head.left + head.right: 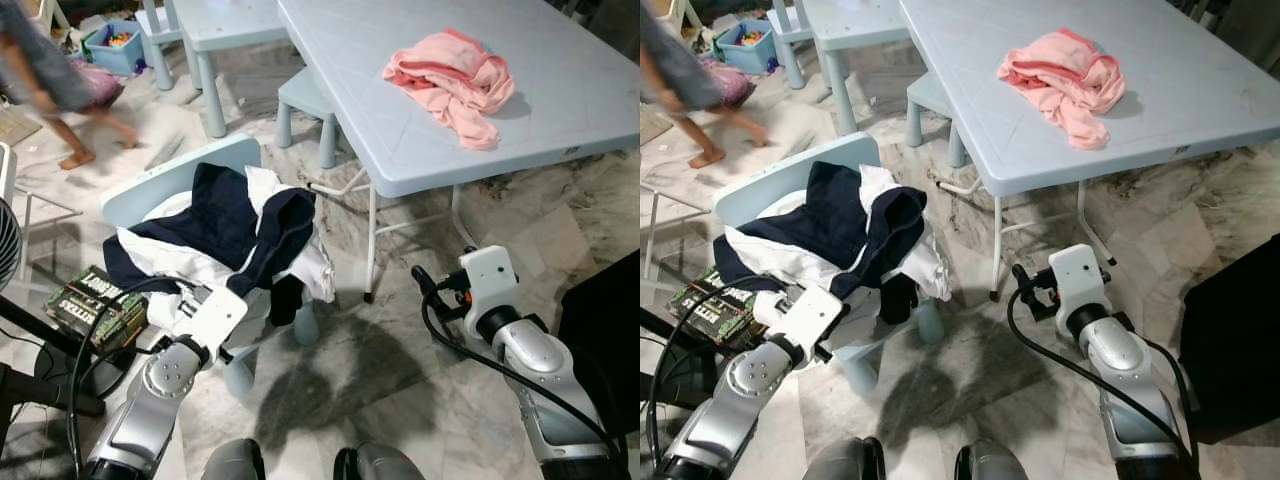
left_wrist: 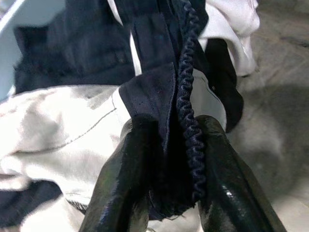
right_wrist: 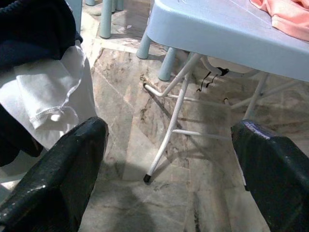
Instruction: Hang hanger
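Hanger-wise, we honestly can't make one out anywhere yet; if it's here at all it's buried in the heap of navy-and-white clothes [image 1: 230,235] piled on the little pale-blue chair [image 1: 165,185]. Our left gripper [image 2: 166,166] is pushed right into the near edge of that heap, fingers [image 2: 123,179] clamped on a fold of navy fabric with a crinkly elastic trim running between them. So we've got cloth, not a hanger.

What could go sideways, as we see it: pull on that fold and the whole pile probably slides off the seat toward us onto the marble floor [image 1: 400,350], since the clothes are only draped loosely. The chair looks light too, so a hard tug might drag or tip it. And if a hanger really is tangled inside, it could snag on the chair back.

Pose: our left arm is bent, forearm angled up and forward from low on our left, wrist just at the seat edge. Our right gripper [image 3: 169,164] hangs free over the floor, fingers spread wide with nothing between them, with the folding table's leg [image 3: 171,130] ahead of it and the clothes off to its left. A pink garment [image 1: 450,80] lies on the pale-blue table [image 1: 570,130] well beyond it. A person [image 1: 50,75] is walking past far off to the left.
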`<state>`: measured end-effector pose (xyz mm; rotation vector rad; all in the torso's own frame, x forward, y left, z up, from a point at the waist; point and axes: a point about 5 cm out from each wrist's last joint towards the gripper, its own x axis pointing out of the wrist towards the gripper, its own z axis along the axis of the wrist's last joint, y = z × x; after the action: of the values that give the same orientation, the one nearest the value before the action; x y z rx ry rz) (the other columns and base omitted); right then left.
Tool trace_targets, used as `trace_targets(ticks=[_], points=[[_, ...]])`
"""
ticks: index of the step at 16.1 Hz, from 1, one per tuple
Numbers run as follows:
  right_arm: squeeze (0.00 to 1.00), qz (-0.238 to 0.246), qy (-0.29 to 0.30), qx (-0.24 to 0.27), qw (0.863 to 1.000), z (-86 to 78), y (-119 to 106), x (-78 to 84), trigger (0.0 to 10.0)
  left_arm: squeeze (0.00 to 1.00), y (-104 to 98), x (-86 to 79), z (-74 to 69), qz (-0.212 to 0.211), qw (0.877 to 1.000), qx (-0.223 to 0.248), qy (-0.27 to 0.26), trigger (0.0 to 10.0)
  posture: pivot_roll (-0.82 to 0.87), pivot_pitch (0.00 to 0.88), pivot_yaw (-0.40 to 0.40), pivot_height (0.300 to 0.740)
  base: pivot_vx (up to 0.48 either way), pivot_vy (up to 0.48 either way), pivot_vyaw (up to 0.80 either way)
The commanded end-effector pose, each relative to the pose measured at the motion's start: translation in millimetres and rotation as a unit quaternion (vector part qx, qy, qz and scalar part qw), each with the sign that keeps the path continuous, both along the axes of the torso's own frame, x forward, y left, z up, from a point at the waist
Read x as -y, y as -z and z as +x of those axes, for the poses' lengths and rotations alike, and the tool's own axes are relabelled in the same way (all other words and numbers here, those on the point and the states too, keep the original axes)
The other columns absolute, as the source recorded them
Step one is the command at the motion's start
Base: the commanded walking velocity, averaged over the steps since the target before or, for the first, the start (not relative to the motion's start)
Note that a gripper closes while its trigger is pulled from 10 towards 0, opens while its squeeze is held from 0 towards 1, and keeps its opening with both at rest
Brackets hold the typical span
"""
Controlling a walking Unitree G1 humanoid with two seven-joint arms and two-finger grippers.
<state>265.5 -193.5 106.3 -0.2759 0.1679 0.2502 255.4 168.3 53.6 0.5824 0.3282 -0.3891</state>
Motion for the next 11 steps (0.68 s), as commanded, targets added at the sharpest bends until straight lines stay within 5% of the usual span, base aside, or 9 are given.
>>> trace_targets(ticks=[1, 5, 8, 11], points=[[0.0, -0.003, 0.0, -0.001, 1.0, 0.7, 1, 0.0, 10.0, 1.0, -4, 0.2, 3.4, 0.016, 1.0, 0.017, 0.014, 10.0, -0.08, 0.092, -0.042, 0.74, 0.0, 0.0, 0.0], [0.0, -0.002, 0.001, -0.003, 1.0, 0.5, 3, -0.7, 10.0, 1.0, -14, -1.6, 0.3, 0.065, 0.993, 0.089, 0.045, 10.0, -0.07, 0.095, -0.039, 0.74, 0.0, 0.0, 0.0], [0.0, 0.0, -0.001, -0.005, 1.0, 1.1, 4, -2.7, 10.0, 0.93, -14, -7.7, -13.8, 0.07, 0.987, 0.14, 0.035, 10.0, -0.07, 0.095, -0.039, 0.74, 0.0, 0.0, 0.0], [0.0, 0.001, -0.004, -0.006, 1.0, 2.8, 4, -3.9, 10.0, 1.0, -10, -14.3, -19.9, 0.056, 0.987, 0.152, 0.023, 10.0, -0.06, 0.099, -0.046, 0.74, 0.0, 0.0, 0.0]])
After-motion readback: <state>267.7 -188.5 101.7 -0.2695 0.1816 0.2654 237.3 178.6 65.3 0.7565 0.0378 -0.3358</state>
